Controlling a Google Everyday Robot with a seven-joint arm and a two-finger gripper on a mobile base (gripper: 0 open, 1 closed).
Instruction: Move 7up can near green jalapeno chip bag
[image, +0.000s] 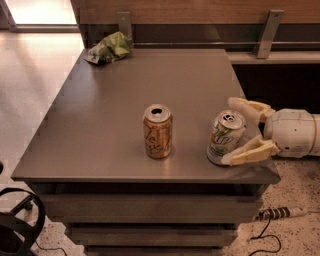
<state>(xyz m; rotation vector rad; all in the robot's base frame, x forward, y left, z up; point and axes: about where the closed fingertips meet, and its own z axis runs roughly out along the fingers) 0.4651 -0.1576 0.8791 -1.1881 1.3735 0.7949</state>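
The 7up can (225, 137) stands near the table's front right edge. My gripper (230, 131) reaches in from the right with its cream fingers open on either side of the can. The far finger (248, 107) sits behind the can and the near finger (250, 152) lies against the can's lower front. The green jalapeno chip bag (109, 47) lies crumpled at the table's far left corner, far from the can.
A gold-orange can (158, 131) stands at the table's front centre, left of the 7up can. The grey table (125, 90) backs onto a wooden wall with metal brackets (267, 32). A cable (275, 214) lies on the floor at right, and black gear (15, 225) sits at bottom left.
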